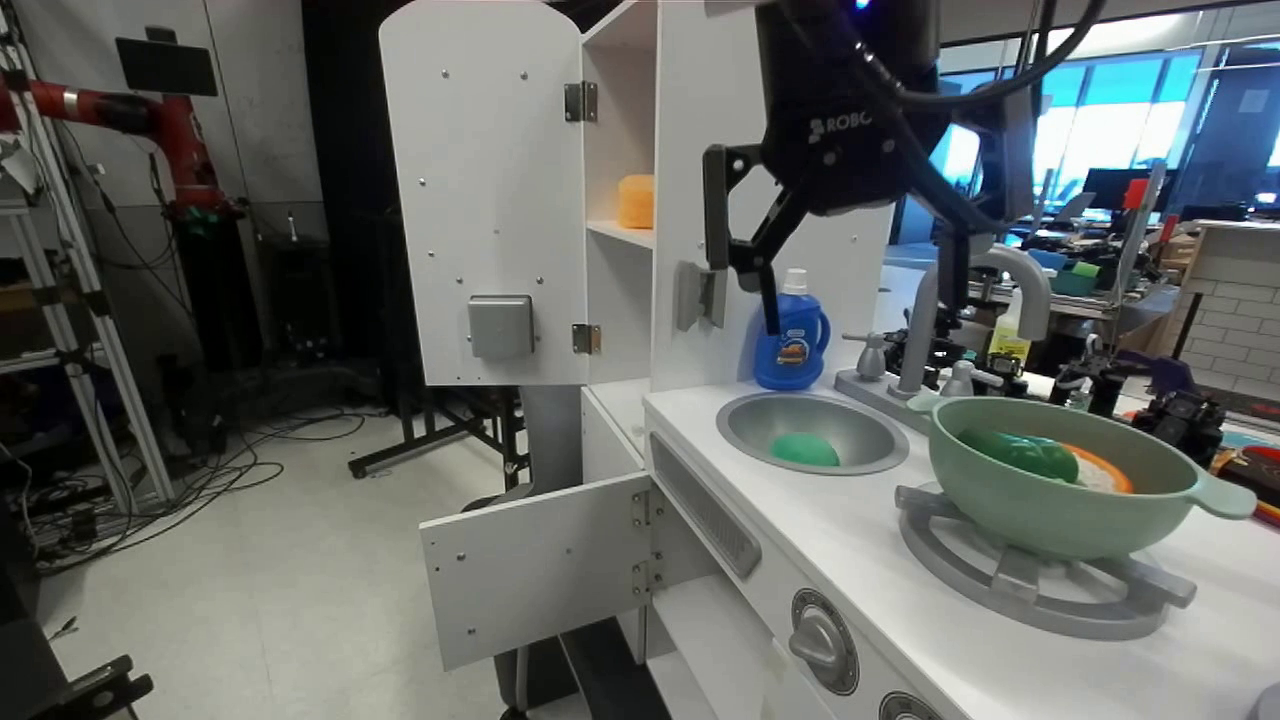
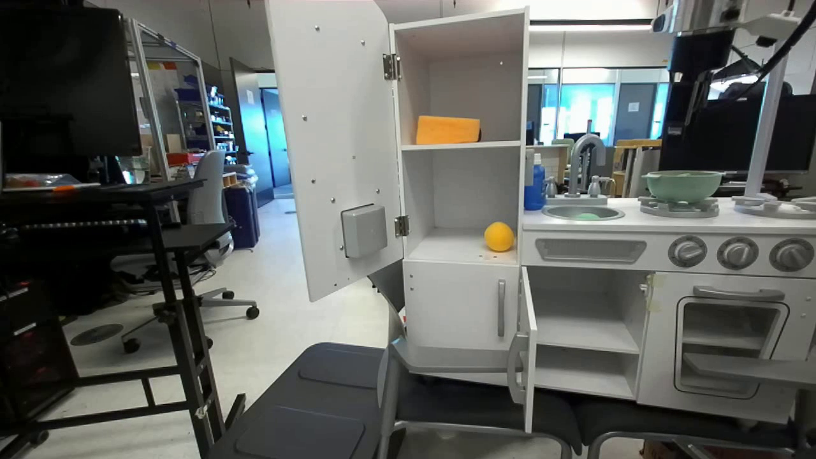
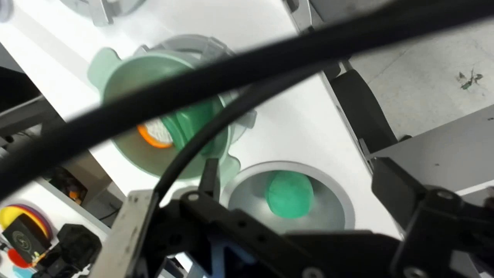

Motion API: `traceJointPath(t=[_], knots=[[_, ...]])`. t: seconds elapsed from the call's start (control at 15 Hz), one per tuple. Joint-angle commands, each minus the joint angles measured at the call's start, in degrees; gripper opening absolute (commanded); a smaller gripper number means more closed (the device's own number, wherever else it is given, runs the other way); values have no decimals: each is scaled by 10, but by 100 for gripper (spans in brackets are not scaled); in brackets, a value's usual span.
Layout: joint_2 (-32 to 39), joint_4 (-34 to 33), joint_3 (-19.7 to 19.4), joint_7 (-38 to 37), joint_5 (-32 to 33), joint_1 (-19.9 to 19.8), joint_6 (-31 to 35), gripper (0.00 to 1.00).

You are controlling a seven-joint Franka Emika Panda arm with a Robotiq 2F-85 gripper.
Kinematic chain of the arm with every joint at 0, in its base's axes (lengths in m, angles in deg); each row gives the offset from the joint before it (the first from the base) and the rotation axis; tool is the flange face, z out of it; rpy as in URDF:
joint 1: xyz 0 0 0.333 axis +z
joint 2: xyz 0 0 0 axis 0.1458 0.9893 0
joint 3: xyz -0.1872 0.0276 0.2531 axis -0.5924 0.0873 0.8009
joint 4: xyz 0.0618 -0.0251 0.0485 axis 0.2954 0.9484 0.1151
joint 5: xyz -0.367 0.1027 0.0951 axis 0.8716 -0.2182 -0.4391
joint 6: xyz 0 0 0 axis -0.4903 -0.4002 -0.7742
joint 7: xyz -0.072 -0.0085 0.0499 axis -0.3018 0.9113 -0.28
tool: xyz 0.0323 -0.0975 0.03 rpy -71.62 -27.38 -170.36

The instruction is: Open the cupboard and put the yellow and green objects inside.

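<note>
The tall white cupboard (image 2: 475, 185) has its round-topped door (image 2: 338, 127) (image 1: 490, 190) swung wide open, with a square grey handle. A round yellow-orange fruit (image 2: 499, 236) sits on its bottom shelf near the right wall; it shows only in an exterior view. A smooth bright green piece (image 1: 805, 449) lies in the grey sink (image 1: 735, 440); it also shows in the wrist view (image 3: 290, 194). My gripper (image 1: 862, 295) is open and empty, above the sink and apart from the green piece. In the wrist view the open fingers (image 3: 298, 172) stand either side of the sink.
An orange block (image 2: 448, 130) is on the cupboard's upper shelf. A blue soap bottle (image 1: 790, 340) and grey faucet (image 1: 920, 320) stand behind the sink. A green bowl (image 1: 1060, 510) holding toy food sits on the burner beside it. A low cabinet door (image 1: 540, 570) stands open below.
</note>
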Motion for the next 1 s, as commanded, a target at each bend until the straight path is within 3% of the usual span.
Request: traceJointPath(t=[0.0, 0.6, 0.93], knots=[[75, -99, 27, 48, -44, -5, -13, 100], [278, -367, 57, 88, -34, -6, -122, 100], [380, -503, 54, 91, -24, 8, -200, 100]])
